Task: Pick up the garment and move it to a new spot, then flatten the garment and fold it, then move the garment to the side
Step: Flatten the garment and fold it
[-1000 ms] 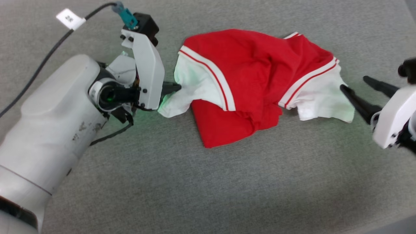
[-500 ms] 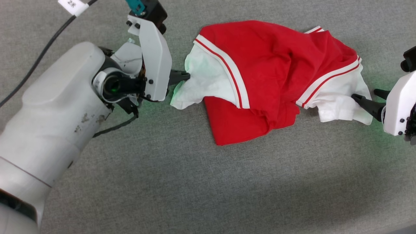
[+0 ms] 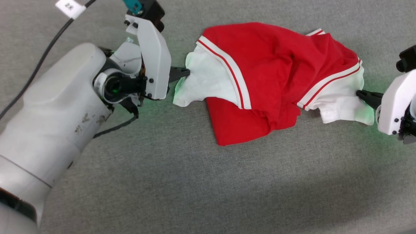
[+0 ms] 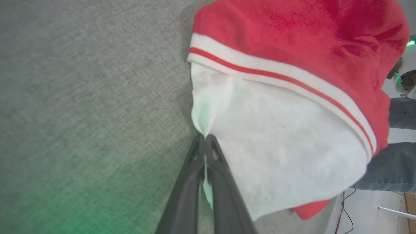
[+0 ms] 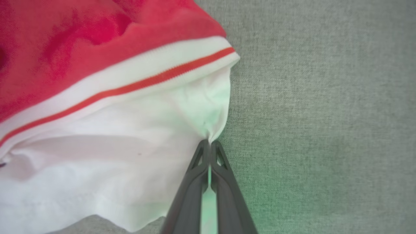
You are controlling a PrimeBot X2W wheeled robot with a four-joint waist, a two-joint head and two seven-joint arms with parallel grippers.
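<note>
Grey table top [image 3: 162, 182], soft like carpet, has the garment [image 3: 276, 65] lying bunched up on it in the upper middle of the head view. It is red on top, with a white flap sticking out at each end past the striped trim. The head view shows both arms at once. The left gripper [image 3: 183, 72] comes in from the left on a big pale forearm [image 3: 48, 123], fingers pointing right. The right gripper [image 3: 362, 95] pokes in from the right edge, fingers pointing left. The wrist views show the pinch up close — each gripper's two dark fingers are squeezed tight together, with a little bit of white flap caught between the tips, one gripper at each end of the garment. The left wrist view also shows pale floor [image 4: 373, 221] past the table's edge.
</note>
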